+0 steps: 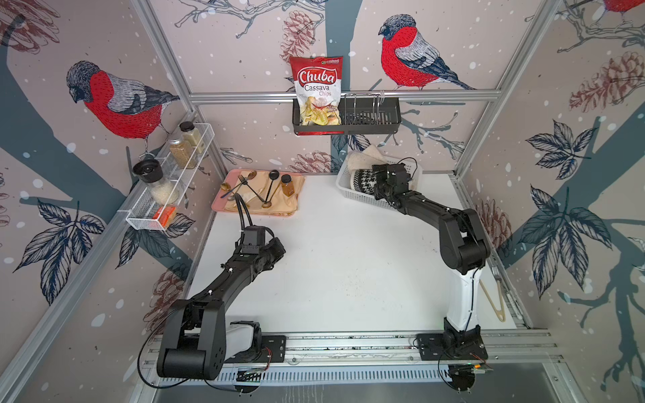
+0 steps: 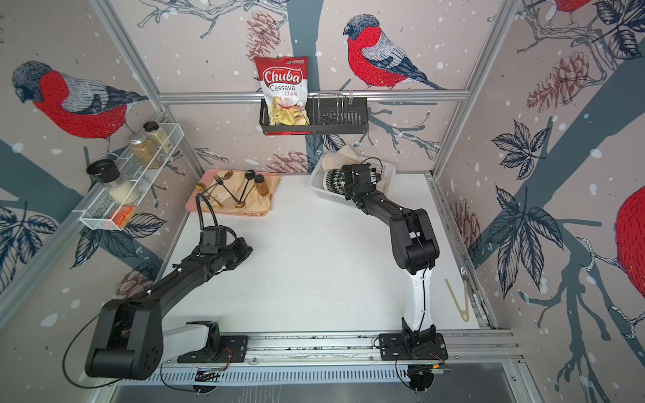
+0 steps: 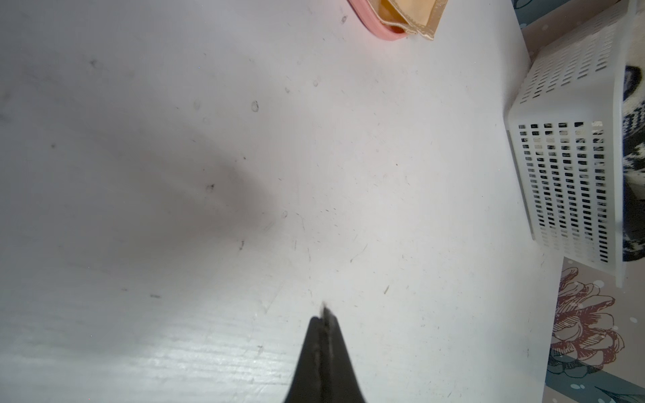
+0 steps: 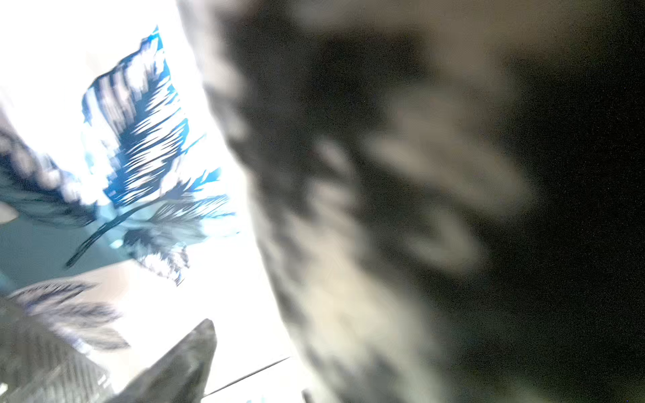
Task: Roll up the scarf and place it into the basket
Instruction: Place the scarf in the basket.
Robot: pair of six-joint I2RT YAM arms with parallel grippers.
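Observation:
The white perforated basket (image 1: pixel 349 195) (image 2: pixel 318 190) stands at the table's far right corner. The rolled black-and-white patterned scarf (image 1: pixel 361 179) (image 2: pixel 333 179) lies inside it. My right gripper (image 1: pixel 382 181) (image 2: pixel 350 181) reaches into the basket at the roll's right end. In the right wrist view the blurred scarf (image 4: pixel 384 209) fills most of the picture, and one finger (image 4: pixel 188 359) stands clear of it with a bright gap, so the jaws are open. My left gripper (image 3: pixel 324 314) is shut on nothing, low over the bare table mid-left. From there the basket (image 3: pixel 565 174) shows side-on, with scarf (image 3: pixel 633 139) inside.
A cream cloth (image 1: pixel 364 157) pokes over the basket's far rim. A pink tray (image 1: pixel 223 206) with cutlery and a small bottle sits at the back left. On the walls hang a black caddy (image 1: pixel 370 120) with a chips bag and a white wire rack (image 1: pixel 150 216) of jars. Beige tongs (image 1: pixel 494 300) lie at the right edge.

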